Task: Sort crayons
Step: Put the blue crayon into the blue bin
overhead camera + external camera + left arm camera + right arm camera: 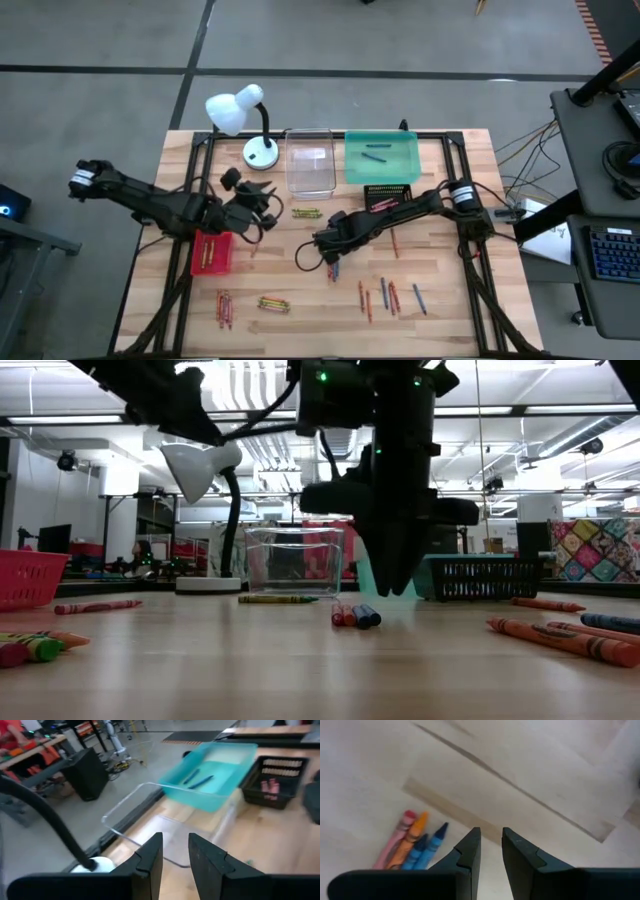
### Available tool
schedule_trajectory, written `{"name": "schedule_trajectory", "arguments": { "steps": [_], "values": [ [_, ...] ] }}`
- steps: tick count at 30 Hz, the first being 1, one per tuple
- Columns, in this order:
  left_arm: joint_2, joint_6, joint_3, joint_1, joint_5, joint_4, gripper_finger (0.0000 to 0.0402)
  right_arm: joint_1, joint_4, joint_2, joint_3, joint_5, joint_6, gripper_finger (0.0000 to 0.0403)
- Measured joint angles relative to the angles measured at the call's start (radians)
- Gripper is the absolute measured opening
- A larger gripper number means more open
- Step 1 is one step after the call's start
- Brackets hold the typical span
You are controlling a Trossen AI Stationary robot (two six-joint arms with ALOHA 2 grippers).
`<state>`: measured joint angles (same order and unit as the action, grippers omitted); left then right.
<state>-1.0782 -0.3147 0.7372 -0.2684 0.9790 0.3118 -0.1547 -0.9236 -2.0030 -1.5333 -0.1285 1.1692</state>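
Note:
Crayons lie scattered on the wooden table (440, 320). A small bunch of pink, orange and blue crayons (415, 845) lies near the table's middle. My right gripper (491, 832) points down just beside this bunch, a little above the wood (395, 592), fingers slightly apart, nothing between them. My left gripper (175, 842) hangs above the table's left half, beyond the red tray (212, 252). It points nearly level toward the clear tray (150, 815), with a narrow empty gap between its fingers. Blue crayons (197, 779) lie in the teal tray (215, 795).
A white desk lamp (240, 110) stands at the far left beside the clear tray (308, 160). A black basket (388, 195) holds reddish crayons. More crayon groups lie near the table's middle (306, 213), at the near left (273, 302) and near right (390, 296).

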Motion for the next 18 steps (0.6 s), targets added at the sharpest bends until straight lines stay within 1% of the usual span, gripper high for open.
{"name": "schedule_trajectory", "arguments": {
  "steps": [4,6,11,18],
  "values": [
    [0.0,-0.054,0.0,-0.065,-0.002,-0.002,0.0076,-0.018,0.048,0.004,0.0,0.05,0.016,0.0068],
    [0.0,-0.068,0.0,-0.094,-0.002,-0.002,0.0076,-0.034,0.077,0.004,0.0,0.058,0.017,0.0068],
    [0.0,-0.086,0.0,-0.143,-0.002,-0.01,0.0076,-0.059,0.128,0.004,0.0,0.051,0.043,0.0068],
    [-0.004,-0.096,-0.001,-0.155,-0.002,-0.068,0.0076,-0.061,0.138,-0.006,0.0,0.012,0.053,0.0068]
  ]
}}
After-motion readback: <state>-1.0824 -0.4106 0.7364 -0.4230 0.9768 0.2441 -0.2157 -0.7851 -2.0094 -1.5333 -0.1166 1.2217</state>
